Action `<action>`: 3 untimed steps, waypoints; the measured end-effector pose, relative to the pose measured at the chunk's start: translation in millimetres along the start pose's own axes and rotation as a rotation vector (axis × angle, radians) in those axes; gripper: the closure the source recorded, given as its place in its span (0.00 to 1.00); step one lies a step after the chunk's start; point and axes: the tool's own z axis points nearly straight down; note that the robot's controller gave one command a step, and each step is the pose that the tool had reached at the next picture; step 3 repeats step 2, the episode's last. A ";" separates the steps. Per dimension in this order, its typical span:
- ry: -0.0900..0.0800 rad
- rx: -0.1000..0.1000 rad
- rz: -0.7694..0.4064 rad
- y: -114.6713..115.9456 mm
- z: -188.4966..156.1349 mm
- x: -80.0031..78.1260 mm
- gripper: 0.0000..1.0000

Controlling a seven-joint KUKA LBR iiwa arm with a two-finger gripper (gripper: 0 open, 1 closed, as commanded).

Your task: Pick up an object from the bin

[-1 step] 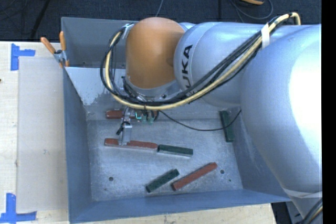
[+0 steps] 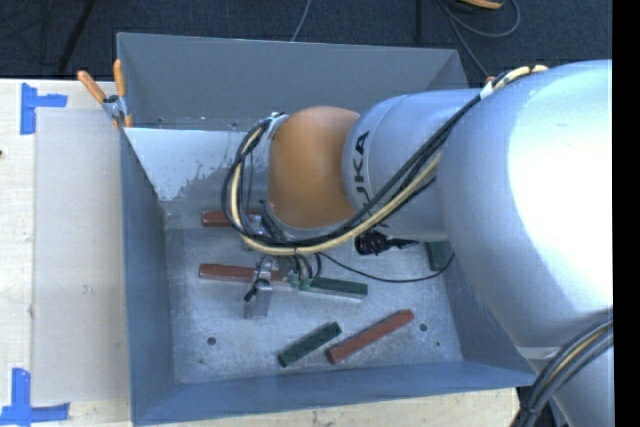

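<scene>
End effector (image 2: pixel 259 293) meets flat reddish-brown bar (image 2: pixel 222 271) on speckled grey metal bin (image 2: pixel 200 335) floor — grip cannot be told.

Arm (image 2: pixel 520 185): bulky silver-grey rounded casing. Domed orange cover (image 2: pixel 305 165) at wrist, black KUKA lettering (image 2: pixel 361 165) beside it. Yellow and black cables (image 2: pixel 400 203) loop round. Small grey gripper (image 2: pixel 260 293) at tip

The silver KUKA arm (image 2: pixel 520 185) enters from the right, its broad links sloping down toward the left. A rounded orange cover (image 2: pixel 305 165) caps the wrist, and yellow and black cables (image 2: pixel 240 187) loop around its left and lower edges. Beneath the cover, the gripper (image 2: pixel 260 293) points downward, set low.
</scene>
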 end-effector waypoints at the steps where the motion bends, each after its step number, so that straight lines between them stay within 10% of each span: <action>1: -0.010 -0.005 0.001 2.5 -5.7 -3.2 1.00; 2: -0.019 -0.007 -0.068 8.1 -163.3 6.9 1.00; 3: -0.019 -0.007 -0.068 8.1 -163.3 6.9 1.00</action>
